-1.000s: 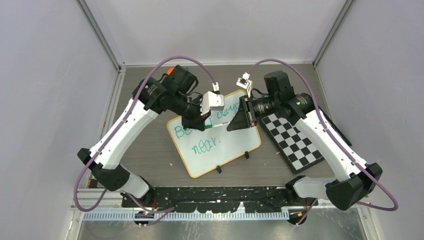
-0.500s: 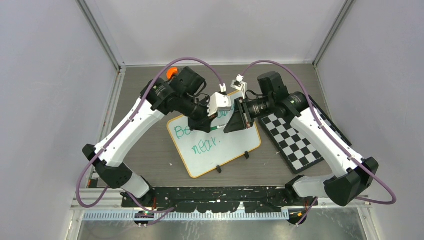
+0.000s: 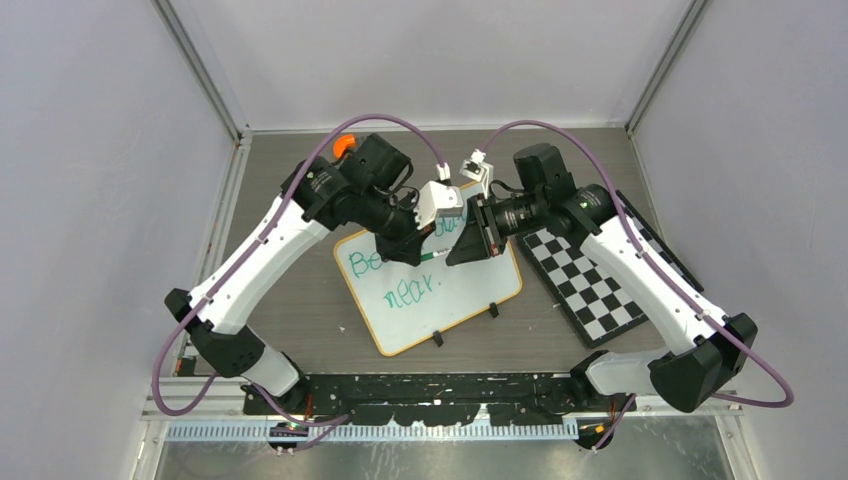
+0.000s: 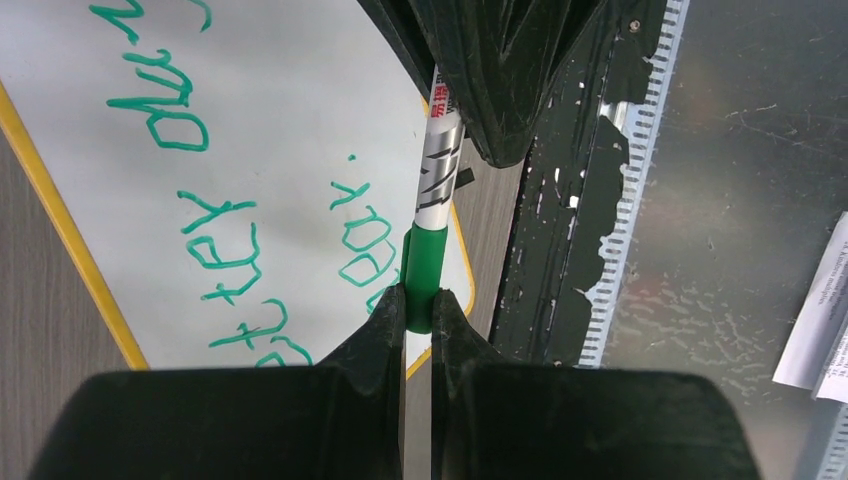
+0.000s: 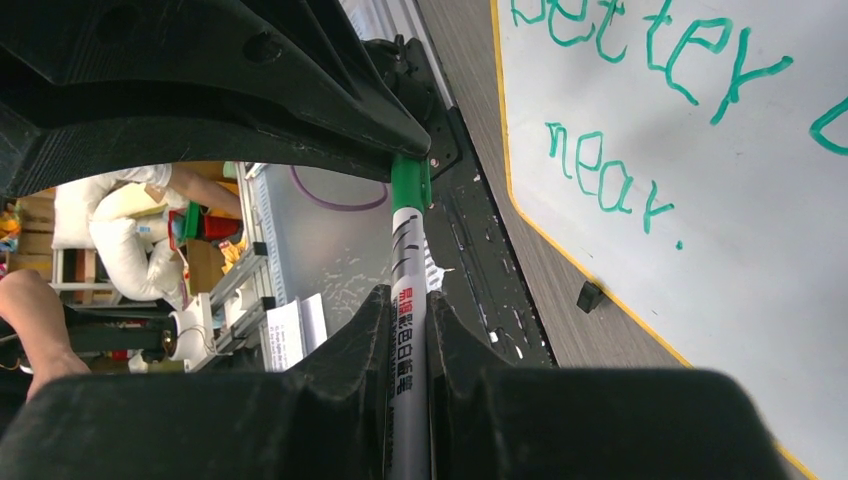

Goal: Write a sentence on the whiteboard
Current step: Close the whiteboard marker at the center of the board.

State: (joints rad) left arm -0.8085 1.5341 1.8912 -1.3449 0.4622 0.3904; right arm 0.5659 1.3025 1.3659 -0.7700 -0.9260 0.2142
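Observation:
The whiteboard (image 3: 465, 295) lies tilted mid-table, with the green sentence (image 3: 405, 285) "Better days near." in two lines, partly hidden by the arms. Both grippers meet above it on one marker (image 3: 437, 255). My left gripper (image 3: 418, 250) is shut on the marker's green cap (image 4: 421, 270), which sits on the marker. My right gripper (image 3: 455, 252) is shut on the silver-white barrel (image 5: 408, 260). The left wrist view shows the left gripper (image 4: 419, 305), the board (image 4: 290, 100) and the writing (image 4: 230, 250). The right wrist view shows the right gripper (image 5: 409, 310), the cap (image 5: 409, 185), the board (image 5: 740, 250) and the writing (image 5: 640, 60).
A black-and-white checkerboard (image 3: 585, 280) lies right of the whiteboard, under the right arm. A black rail (image 3: 440, 390) runs along the near table edge. Grey walls enclose the table on three sides.
Both wrists shifted a little toward each other one second ago; the grippers now stand closer together on the marker. Almost nothing moved in the last half second.

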